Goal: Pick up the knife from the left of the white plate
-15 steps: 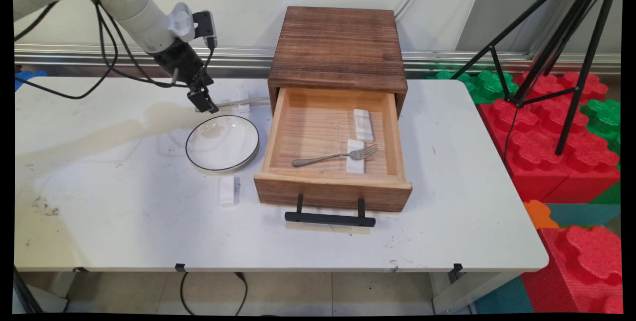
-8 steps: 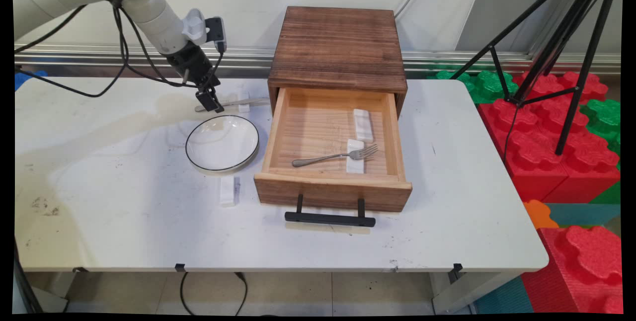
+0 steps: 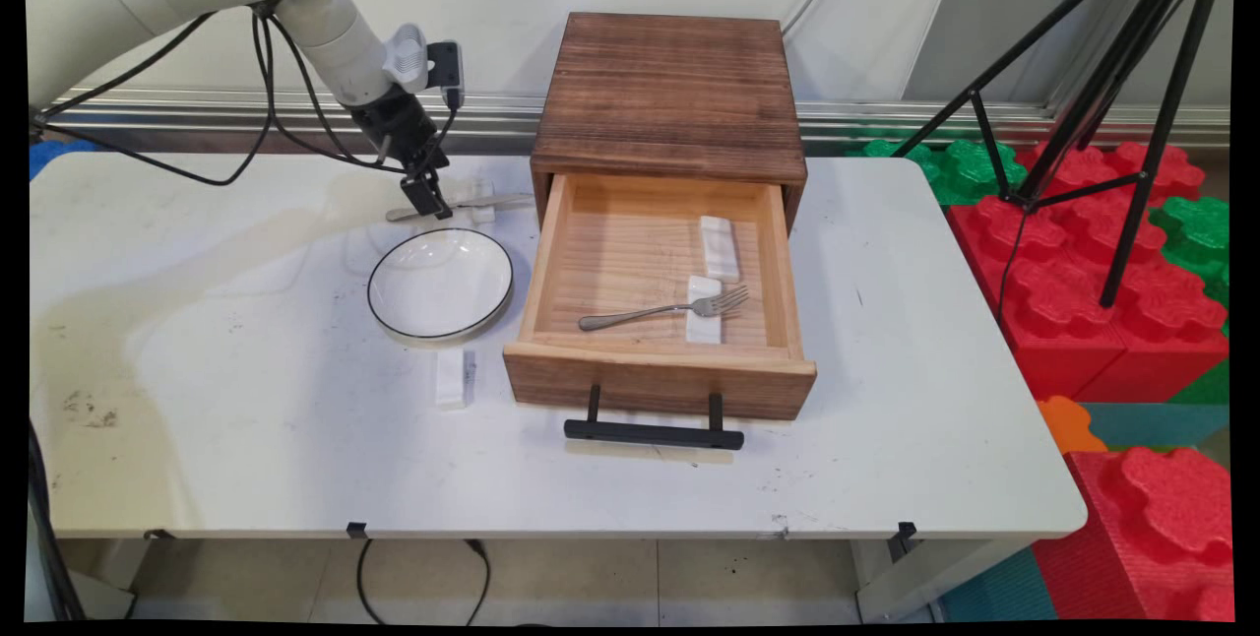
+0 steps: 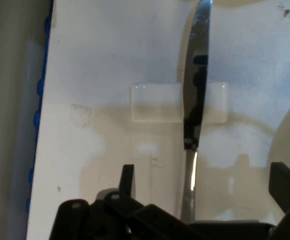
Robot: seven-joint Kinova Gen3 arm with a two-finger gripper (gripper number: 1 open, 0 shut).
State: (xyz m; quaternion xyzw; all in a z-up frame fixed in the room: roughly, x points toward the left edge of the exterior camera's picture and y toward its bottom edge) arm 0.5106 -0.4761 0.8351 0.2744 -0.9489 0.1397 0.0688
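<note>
Bare table (image 3: 246, 400) left of plate (image 3: 440, 283)

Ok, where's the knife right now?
In the main view the knife lies on a small white rest behind the plate, left of the drawer box, with the open end effector over its handle.

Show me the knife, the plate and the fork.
knife (image 4: 197, 80), hand view, on its blade over the white rest.
plate (image 3: 440, 283), main view, on its white middle.
fork (image 3: 661, 309), main view, on its handle in the drawer.
</note>
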